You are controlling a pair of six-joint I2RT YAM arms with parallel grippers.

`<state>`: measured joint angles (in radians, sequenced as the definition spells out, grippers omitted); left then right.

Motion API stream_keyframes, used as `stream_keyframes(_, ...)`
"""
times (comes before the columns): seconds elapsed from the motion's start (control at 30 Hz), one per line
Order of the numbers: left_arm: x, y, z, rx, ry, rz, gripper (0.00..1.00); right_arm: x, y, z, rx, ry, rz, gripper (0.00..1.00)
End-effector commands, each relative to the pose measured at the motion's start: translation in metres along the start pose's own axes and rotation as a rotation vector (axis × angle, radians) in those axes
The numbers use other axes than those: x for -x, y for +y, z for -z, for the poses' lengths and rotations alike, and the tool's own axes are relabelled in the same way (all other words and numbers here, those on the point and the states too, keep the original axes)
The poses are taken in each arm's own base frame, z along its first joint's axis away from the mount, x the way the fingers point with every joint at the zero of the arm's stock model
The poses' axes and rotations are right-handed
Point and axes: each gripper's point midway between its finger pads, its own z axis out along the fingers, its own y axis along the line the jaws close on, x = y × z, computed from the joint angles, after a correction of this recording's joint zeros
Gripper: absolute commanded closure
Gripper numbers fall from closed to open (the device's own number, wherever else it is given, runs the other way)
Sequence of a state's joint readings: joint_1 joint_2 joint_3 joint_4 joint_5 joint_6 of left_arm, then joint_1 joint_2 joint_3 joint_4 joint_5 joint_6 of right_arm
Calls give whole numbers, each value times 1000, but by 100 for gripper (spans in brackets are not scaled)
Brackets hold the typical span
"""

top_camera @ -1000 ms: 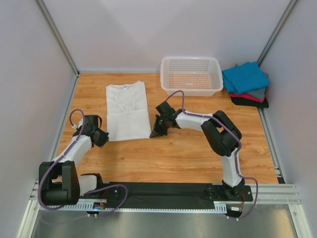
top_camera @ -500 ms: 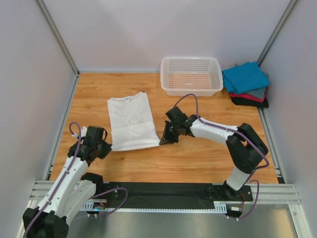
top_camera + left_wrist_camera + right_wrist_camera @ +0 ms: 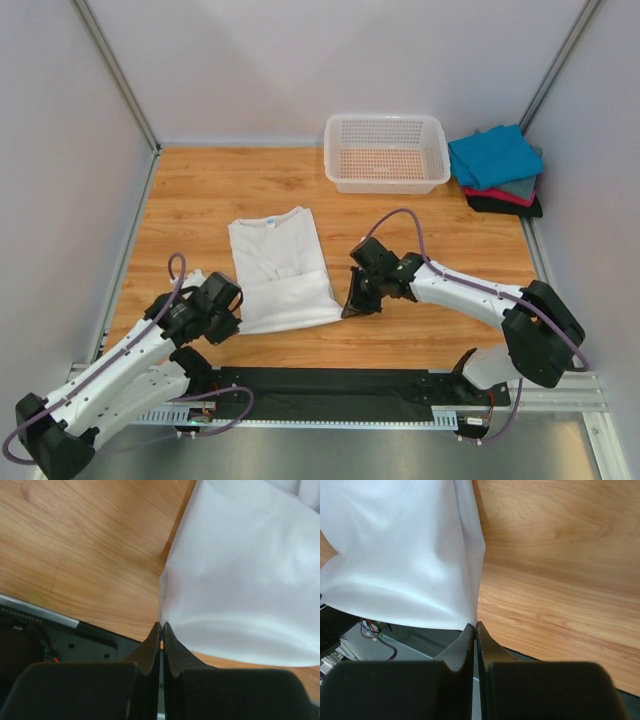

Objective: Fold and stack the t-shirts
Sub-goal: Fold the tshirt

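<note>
Left pincer (image 3: 161, 626) and right pincer (image 3: 476, 626) each pinch the white t-shirt (image 3: 280, 265) hem; basket (image 3: 388, 184) stands beside folded t-shirts (image 3: 495, 155).

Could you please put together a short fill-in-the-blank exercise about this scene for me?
The t-shirt pinched by the left gripper and right gripper is ____ in colour.
Both pairs of jaws are ____.
The folded stack lies to the ____ of the basket.
Missing words: white; shut; right.
</note>
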<state>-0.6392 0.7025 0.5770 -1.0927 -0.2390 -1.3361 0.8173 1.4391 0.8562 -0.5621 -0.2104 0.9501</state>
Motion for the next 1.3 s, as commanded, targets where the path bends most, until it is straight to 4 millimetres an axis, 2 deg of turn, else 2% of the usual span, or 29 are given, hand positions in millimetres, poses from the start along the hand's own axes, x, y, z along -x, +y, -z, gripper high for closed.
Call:
stream_keyframes(0.0, 10, 9, 20, 81, -63, -25, 100, 6, -5, 20, -53, -61, -5, 100)
stream_keyframes(0.07, 20, -2, 32, 71, -87, -32, 100, 11, 0, 31, -54, -84, 6, 100)
stream_keyframes(0.17, 35, -18, 48, 33, -136, -14, 100, 30, 17, 51, -50, -155, 35, 100)
stream_keyframes(0.2, 39, -22, 52, 22, -149, -7, 100, 35, 17, 56, -72, -181, 42, 99)
stream_keyframes(0.23, 46, -28, 59, 9, -174, 0, 100, 45, 29, 63, -57, -207, 61, 100)
stream_keyframes(0.3, 53, -34, 66, -4, -200, 10, 100, 58, 32, 69, -75, -250, 72, 100)
stream_keyframes(0.33, 59, -34, 67, 11, -228, 7, 100, 67, 43, 72, -67, -266, 90, 100)
stream_keyframes(0.47, 75, -42, 76, 20, -292, 15, 100, 93, 57, 79, -62, -302, 97, 99)
stream_keyframes(0.6, 88, -52, 80, 35, -344, 30, 100, 116, 66, 75, -61, -317, 89, 100)
stream_keyframes(0.77, 102, -61, 75, 58, -378, 40, 100, 140, 71, 67, -66, -322, 75, 100)
stream_keyframes(0.9, 112, -69, 68, 51, -380, 63, 100, 161, 81, 70, -52, -346, 74, 100)
stream_keyframes(1.2, 135, -83, 58, 69, -386, 80, 100, 199, 85, 53, -68, -355, 52, 100)
stream_keyframes(1.23, 137, -85, 56, 68, -386, 82, 100, 202, 83, 46, -78, -347, 47, 100)
stream_keyframes(1.27, 138, -85, 54, 73, -380, 88, 100, 209, 88, 48, -68, -360, 44, 99)
